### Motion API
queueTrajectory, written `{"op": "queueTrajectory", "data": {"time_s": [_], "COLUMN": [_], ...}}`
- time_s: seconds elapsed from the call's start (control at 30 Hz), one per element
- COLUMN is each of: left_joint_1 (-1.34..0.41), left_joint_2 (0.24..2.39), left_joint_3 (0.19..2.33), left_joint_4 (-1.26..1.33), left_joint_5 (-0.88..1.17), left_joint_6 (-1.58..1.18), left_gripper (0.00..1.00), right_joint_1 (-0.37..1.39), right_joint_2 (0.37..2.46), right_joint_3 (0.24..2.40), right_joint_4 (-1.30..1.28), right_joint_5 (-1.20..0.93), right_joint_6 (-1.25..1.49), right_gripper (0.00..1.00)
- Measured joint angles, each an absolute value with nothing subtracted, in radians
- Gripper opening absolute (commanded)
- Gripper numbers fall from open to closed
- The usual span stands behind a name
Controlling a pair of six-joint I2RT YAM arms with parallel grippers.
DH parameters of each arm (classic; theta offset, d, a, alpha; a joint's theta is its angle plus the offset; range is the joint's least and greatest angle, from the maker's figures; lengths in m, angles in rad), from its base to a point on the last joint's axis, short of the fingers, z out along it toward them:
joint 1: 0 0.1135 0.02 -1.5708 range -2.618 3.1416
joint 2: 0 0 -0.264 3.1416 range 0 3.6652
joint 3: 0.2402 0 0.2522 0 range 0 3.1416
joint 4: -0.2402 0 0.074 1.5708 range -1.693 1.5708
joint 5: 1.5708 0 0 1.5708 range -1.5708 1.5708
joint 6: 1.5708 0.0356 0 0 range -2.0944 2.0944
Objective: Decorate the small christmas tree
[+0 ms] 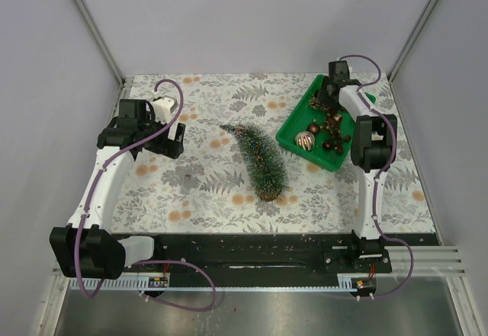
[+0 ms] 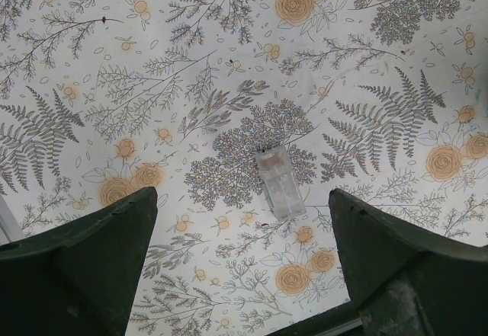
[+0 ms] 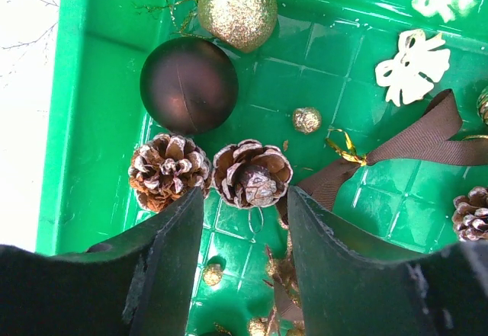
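The small christmas tree (image 1: 259,157) lies on its side in the middle of the patterned cloth, wooden base toward me, tip pointing back left. My right gripper (image 3: 244,195) hangs inside the green tray (image 3: 84,123), open. A frosted pine cone (image 3: 252,172) with a wire loop lies on the tray floor right at its fingertips, and a second cone (image 3: 168,172) sits just left. My left gripper (image 2: 242,195) stands wide open over the cloth, left of the tree, holding nothing. A small clear plastic piece (image 2: 279,182) lies below it.
The tray (image 1: 297,111) at the back right also holds a brown ball (image 3: 188,84), a gold glitter ball (image 3: 238,8), a white cut-out ornament (image 3: 412,65), a brown ribbon (image 3: 427,142) and small gold beads. White walls enclose the table on three sides.
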State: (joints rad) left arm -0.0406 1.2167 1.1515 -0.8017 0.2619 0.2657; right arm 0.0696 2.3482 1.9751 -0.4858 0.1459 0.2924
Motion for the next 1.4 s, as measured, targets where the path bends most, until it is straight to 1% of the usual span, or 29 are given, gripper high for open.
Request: {"op": "queueTrajectory", "data": {"time_s": [0.8, 0.97, 1.17, 1.4], "left_joint_1": [-0.041, -0.041, -0.041, -0.041], "left_joint_2": [1.217, 1.217, 1.217, 1.217], "left_joint_3": [1.134, 1.126, 1.123, 1.123], "left_joint_4": [-0.796, -0.795, -0.793, -0.792], "left_joint_5": [0.262, 0.262, 0.262, 0.263], "left_joint_6": [0.265, 0.265, 0.265, 0.265], "left_gripper": [0.99, 0.99, 0.99, 0.99], "right_joint_1": [0.014, 0.014, 0.014, 0.014], "right_joint_2": [2.378, 2.404, 2.404, 2.390], "right_joint_3": [1.998, 2.042, 2.042, 2.025], "right_joint_4": [-0.543, -0.552, -0.551, -0.548], "right_joint_5": [0.167, 0.165, 0.164, 0.157], "right_joint_6": [0.300, 0.303, 0.311, 0.325], "right_gripper": [0.54, 0.46, 0.40, 0.37]}}
